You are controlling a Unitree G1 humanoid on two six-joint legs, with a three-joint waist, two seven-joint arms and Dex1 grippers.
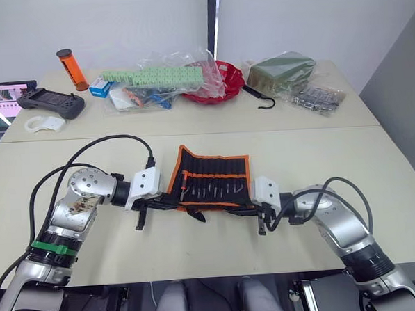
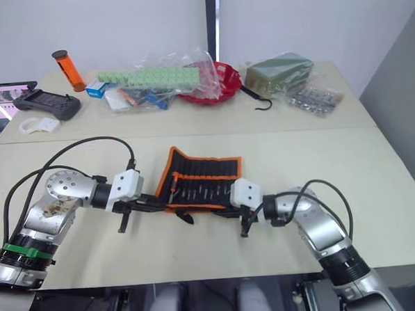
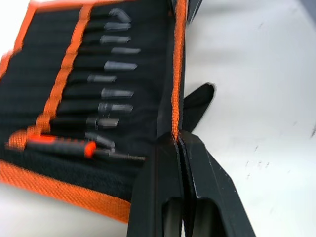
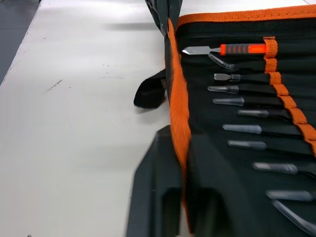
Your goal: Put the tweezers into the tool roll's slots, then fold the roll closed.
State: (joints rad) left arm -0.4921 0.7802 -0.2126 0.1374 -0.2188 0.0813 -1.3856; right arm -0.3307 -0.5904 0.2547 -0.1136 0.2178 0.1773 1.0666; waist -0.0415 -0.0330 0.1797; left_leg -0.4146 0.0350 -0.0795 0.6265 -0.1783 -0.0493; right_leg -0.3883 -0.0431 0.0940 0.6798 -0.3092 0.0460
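Now the tool roll [image 1: 210, 177] lies spread open in the middle of the frame on the near bench [image 1: 198, 246], its inner face up. Each arm has the roll's near orange edge: the left pincer [image 3: 178, 140] is closed tight on the binding at one end, and the right pincer [image 4: 180, 143] is likewise clamped on the same hem at the other end. Holding both ends of one long edge looks like the setup for lifting that edge and turning it over the tools, so the filling seems done and the fold is the step in hand.

The tweezers [image 4: 242, 129] sit tucked in the slots [image 3: 74, 79], bodies under the fabric and tips poking out in a row. The left wrist view shows about ten tips, so other slim tools share the row; I cannot tell which five are the tweezers. One orange-handled knife [image 4: 227, 49] lies at the end of the row, across the pocket band. One black strap tab [image 4: 150, 94] sticks out from under the held edge onto the bench.

Along the upper part of the frame, well apart, sit one orange bottle [image 1: 72, 69], one red bowl [image 1: 221, 81], one green bag [image 1: 281, 71] and one black hook [image 1: 260, 97].
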